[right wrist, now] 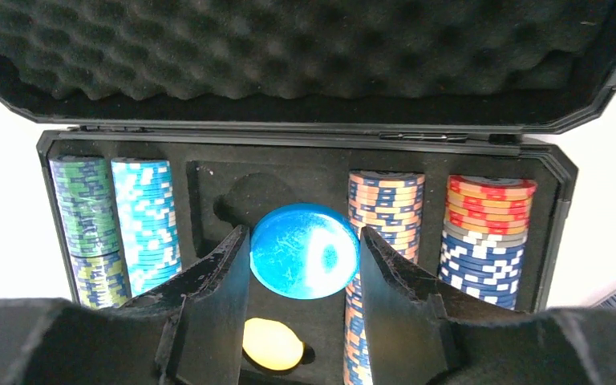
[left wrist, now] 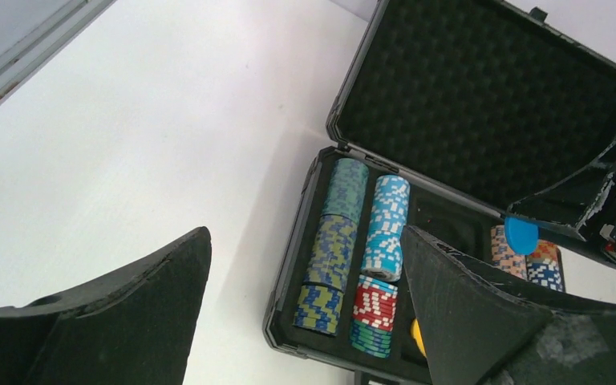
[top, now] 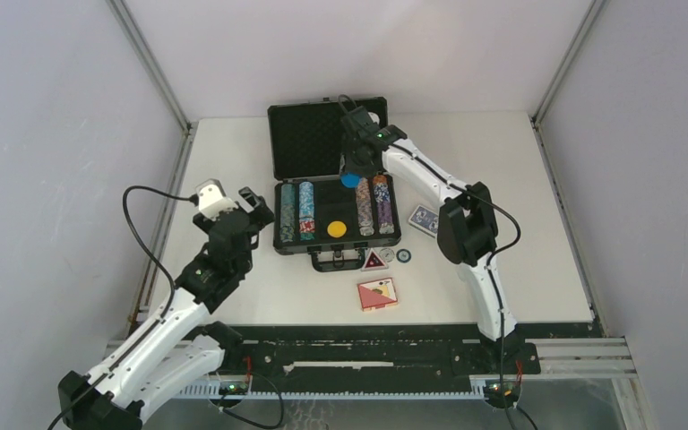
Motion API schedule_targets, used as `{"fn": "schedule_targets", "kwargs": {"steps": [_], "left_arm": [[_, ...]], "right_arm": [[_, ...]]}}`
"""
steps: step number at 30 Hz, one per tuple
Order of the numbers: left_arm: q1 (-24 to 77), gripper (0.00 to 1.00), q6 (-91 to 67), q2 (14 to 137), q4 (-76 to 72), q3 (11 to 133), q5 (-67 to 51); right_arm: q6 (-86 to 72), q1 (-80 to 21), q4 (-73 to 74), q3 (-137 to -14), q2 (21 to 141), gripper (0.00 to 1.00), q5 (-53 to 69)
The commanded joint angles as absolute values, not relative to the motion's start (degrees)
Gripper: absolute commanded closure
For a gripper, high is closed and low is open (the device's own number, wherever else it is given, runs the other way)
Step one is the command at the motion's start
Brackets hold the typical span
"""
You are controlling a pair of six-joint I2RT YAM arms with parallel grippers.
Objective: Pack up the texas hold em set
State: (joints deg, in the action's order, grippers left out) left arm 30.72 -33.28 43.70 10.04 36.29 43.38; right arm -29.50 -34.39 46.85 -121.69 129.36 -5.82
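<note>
Blue round button (right wrist: 305, 250), pinched in right hand (right wrist: 303, 241) — above open briefcase (right wrist: 289, 48)

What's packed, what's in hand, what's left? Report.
Done: chip rows and yellow button sit in the case. In hand: right jaws grip the blue button above it. Left: red deck, blue deck, triangular button, two round buttons, closing the lid.

There is one black case (top: 309, 143), holding four rows of chips (top: 305, 210). Large round buttons number two: one blue button (right wrist: 303, 250), one yellow button (top: 336, 228). On the desk (top: 520, 179) are two small round buttons (top: 403, 255), one triangular button (top: 374, 262), and two card decks: one blue deck (top: 424, 219), one red deck (top: 377, 293).
</note>
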Motion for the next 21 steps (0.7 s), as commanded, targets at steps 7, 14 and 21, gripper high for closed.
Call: {"fn": "schedule_targets", "kwargs": {"steps": [7, 14, 21], "left_arm": [[30.5, 0.09, -35.4, 39.3, 8.4, 31.6, 43.2], [30.5, 0.10, -35.3, 39.7, 7.4, 30.8, 42.7], [30.4, 0.10, -34.9, 40.7, 6.9, 30.7, 42.5]], "right_arm": [[-27.3, -37.0, 44.7, -126.2, 133.6, 0.56, -4.4], [-26.5, -38.5, 43.3, -128.4, 136.6, 0.55, -4.7], [-26.2, -38.5, 42.4, -130.2, 139.4, 0.41, -3.6]]}}
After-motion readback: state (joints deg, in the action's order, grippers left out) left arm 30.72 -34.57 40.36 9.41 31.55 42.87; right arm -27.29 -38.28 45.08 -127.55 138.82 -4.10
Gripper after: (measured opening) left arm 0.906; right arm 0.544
